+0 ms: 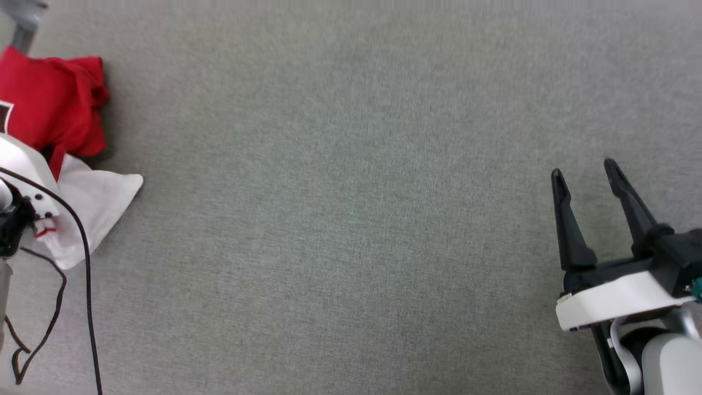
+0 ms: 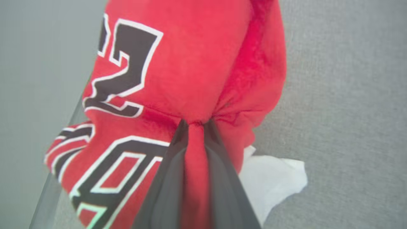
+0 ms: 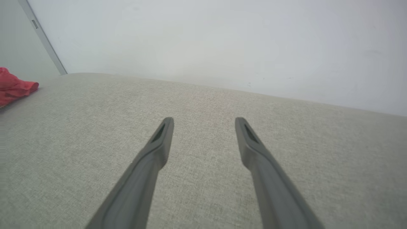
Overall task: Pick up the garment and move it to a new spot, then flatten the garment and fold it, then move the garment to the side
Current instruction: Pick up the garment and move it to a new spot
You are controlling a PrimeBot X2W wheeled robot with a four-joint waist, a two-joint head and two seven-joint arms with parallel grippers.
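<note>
We see the garment [image 1: 52, 104], crumpled red with black white-edged lettering and a white sleeve; left gripper [image 2: 196, 125] pinches its fold, right gripper [image 1: 583, 168] spread.

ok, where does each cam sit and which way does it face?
Head: on the head, looking down at the grey surface; right tool open at lower right, left arm and cable at left edge beside the garment.
Left wrist: on the left arm, looking along the left tool, pinched shut on garment fabric.
Right wrist: on the right arm, looking along its open fingers across the surface toward a pale wall.
Shared: all three show the garment and the grey surface.
</note>
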